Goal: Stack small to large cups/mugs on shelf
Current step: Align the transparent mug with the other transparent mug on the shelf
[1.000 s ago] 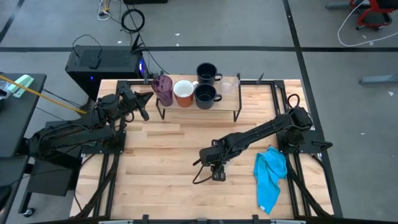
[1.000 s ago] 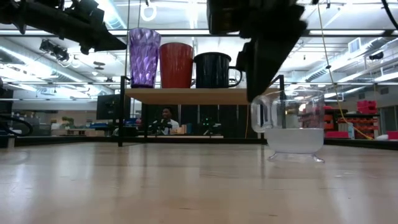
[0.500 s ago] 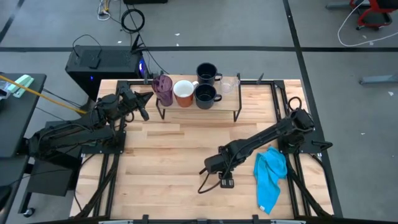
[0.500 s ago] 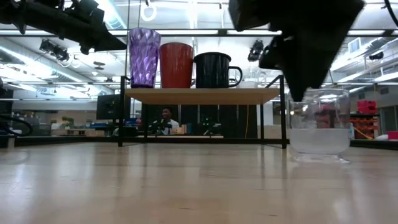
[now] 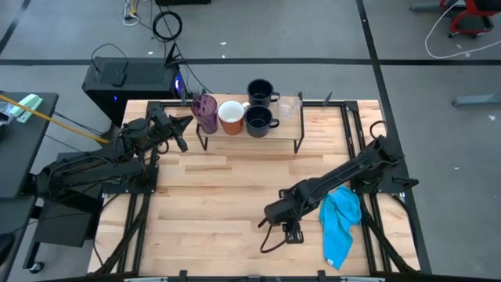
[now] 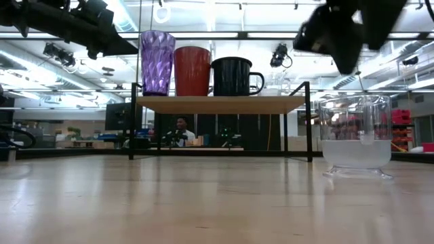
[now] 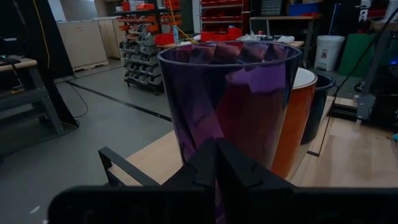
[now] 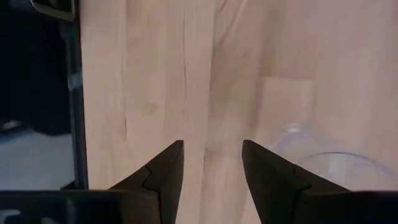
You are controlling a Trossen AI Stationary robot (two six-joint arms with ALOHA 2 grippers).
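On the shelf [image 5: 249,131] stand the purple tumbler [image 5: 206,112], the white-and-orange mug [image 5: 231,116], two dark mugs [image 5: 258,119], one behind the other, and a clear glass [image 5: 290,106]. Another clear glass [image 6: 356,139] rests on its base on the table at the near right. My right gripper [image 5: 290,231] hangs open above it, pointing steeply down. The glass's rim [image 8: 329,163] shows beside one finger, with nothing between the fingers. My left gripper [image 7: 216,163] is shut and level, close against the tumbler's [image 7: 230,106] side. My left gripper's shut fingertips [image 7: 216,155] stand level at the purple tumbler's side, coming from the table's left. I cannot tell whether they touch it. The tumbler stands upright on the shelf.
A crumpled blue cloth [image 5: 340,223] lies on the table just right of my right gripper. A black box [image 5: 133,78] stands off the table's far left corner. Bare wood [image 5: 211,196] stretches between the shelf and the near edge.
My right gripper has moved toward the table's near right corner and risen; its fingers, which reached down beside the glass, now hang clear above it. The glass has slid along the table the same way, turned about, and still stands upright.
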